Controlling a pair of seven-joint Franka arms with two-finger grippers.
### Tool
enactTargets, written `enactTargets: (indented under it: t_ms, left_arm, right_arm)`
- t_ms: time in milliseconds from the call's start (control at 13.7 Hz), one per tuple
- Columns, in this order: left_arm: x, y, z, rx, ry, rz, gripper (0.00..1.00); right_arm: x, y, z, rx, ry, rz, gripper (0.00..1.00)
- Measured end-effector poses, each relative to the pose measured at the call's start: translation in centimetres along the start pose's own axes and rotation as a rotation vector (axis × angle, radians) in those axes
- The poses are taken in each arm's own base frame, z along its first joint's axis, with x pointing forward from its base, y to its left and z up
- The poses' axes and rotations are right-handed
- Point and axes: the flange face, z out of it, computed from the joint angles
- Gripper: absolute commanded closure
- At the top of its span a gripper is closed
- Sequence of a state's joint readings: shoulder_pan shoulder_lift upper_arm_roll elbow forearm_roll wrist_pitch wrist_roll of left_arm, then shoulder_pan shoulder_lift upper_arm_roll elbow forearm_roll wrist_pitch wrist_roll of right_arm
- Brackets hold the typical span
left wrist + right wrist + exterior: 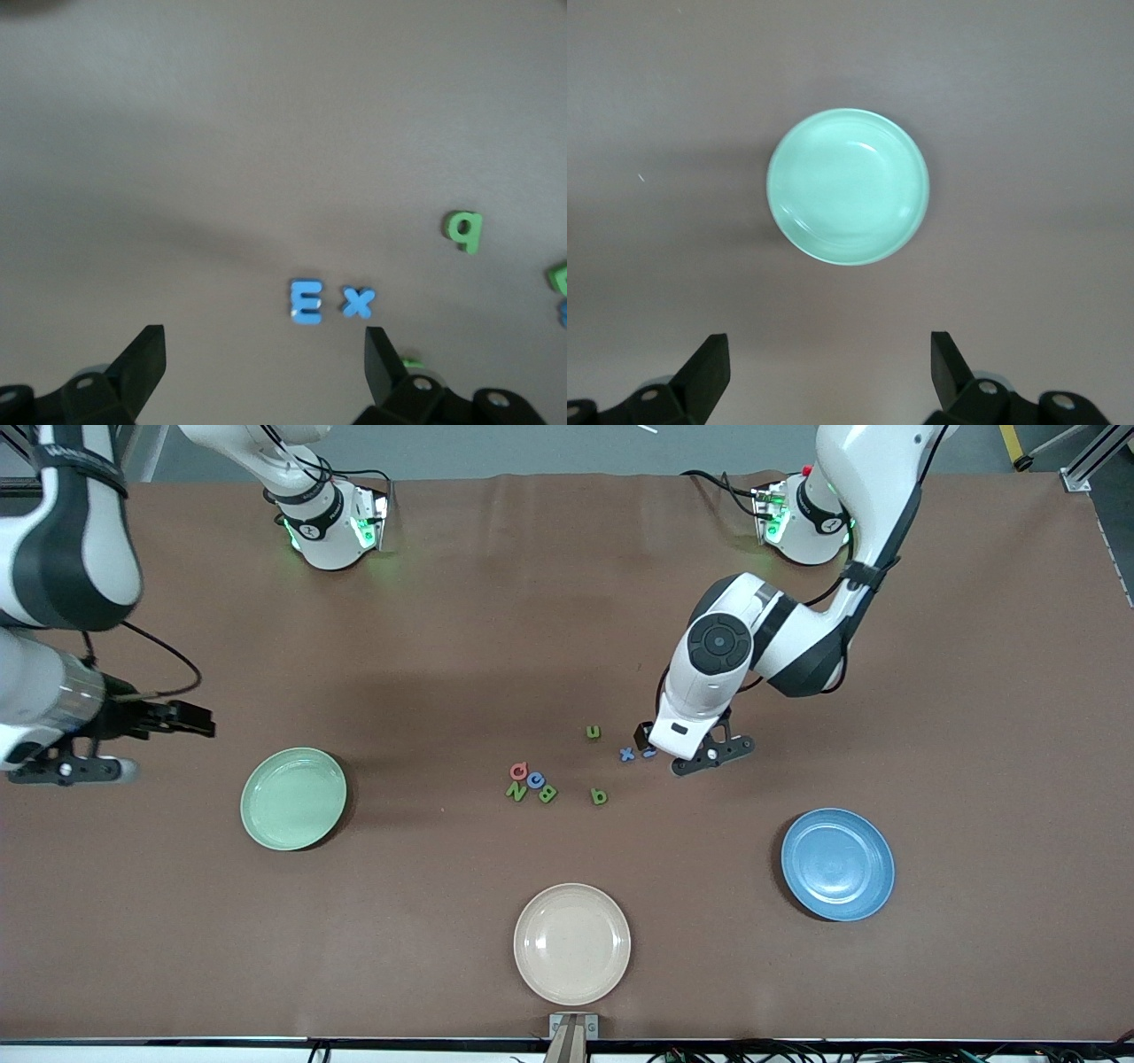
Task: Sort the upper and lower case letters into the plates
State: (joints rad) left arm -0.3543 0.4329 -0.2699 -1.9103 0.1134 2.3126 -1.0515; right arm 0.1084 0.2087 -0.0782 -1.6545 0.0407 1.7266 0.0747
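Observation:
Small foam letters lie mid-table. A blue E (306, 302) and a blue x (359, 303) sit side by side, with a green u (593, 732) and a green q (599, 795) nearby. A red Q (519, 771), a blue letter (535, 779), a green N (516, 791) and a green B (547, 794) form a cluster. My left gripper (266, 363) hangs open low over the E (648, 752) and x (627, 754), holding nothing. The mint green plate (293, 798) and the blue plate (837, 864) are both empty. My right gripper (199, 720) moves, open, high above the table near the green plate (848, 186).
A beige plate (572, 943), empty, sits near the table's front edge, nearer the camera than the letters. The brown table cover (567, 602) is bare between the letters and the arm bases.

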Motion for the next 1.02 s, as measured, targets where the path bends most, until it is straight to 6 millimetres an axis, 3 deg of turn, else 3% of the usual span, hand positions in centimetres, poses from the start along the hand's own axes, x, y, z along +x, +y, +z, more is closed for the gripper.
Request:
enactTargets:
  t_ms: [292, 585, 877, 1023]
  left_arm:
    - [-3.9, 1.2, 6.0, -0.038, -0.017, -0.127, 0.19]
    - [-4.0, 1.0, 7.5, -0.026, -0.025, -0.141, 0.26]
    - [-3.1, 0.5, 8.9, -0.028, -0.018, -0.145, 0.31]
    - [-3.1, 0.4, 9.7, -0.026, -0.024, -0.146, 0.33]
  right_arm:
    - [0.8, -11.4, 6.2, -0.006, 0.009, 0.081, 0.0]
    - [-1.6, -22.2, 14.4, 0.013, 0.065, 0.135, 0.0]
    - [-4.8, -29.7, 22.0, 0.022, 0.102, 0.178, 0.03]
    - [-5.6, -31.8, 24.6, 0.025, 0.118, 0.173, 0.05]
